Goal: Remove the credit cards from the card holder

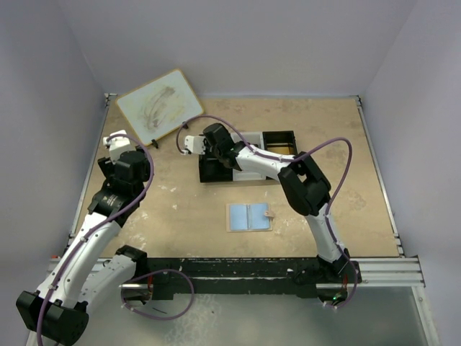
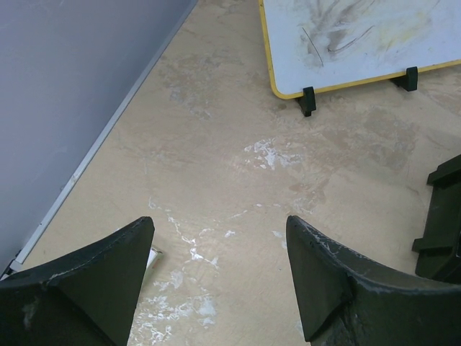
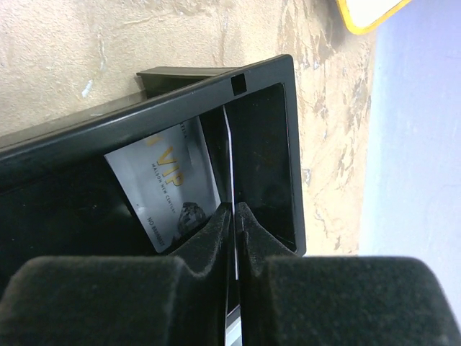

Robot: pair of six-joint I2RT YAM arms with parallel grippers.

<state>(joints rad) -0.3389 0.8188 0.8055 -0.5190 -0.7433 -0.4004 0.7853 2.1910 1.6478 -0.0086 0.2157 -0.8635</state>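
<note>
I count 2 credit cards, both at the black tray. 1 silvery card with gold "VIP" lettering lies tilted against the inside of a black compartment. The other, the edge-on card, stands upright just beside it, so thin from this angle that I cannot tell its colour. The right claw is pinched nearly closed on that edge-on card, with 1 pad pressing each face.

From above, the tray shows 3 compartments: 2 black at the ends and 1 white in the middle. The right arm reaches over it to the left end.

The 1 card holder lies open and flat on the counter, pale-blue inside up, between the tray and the arm bases and touching neither.

The left claw hangs wide over bare counter with nothing between its 2 fingers. It is near the 1 scribbled whiteboard, which stands on 2 black feet.
</note>
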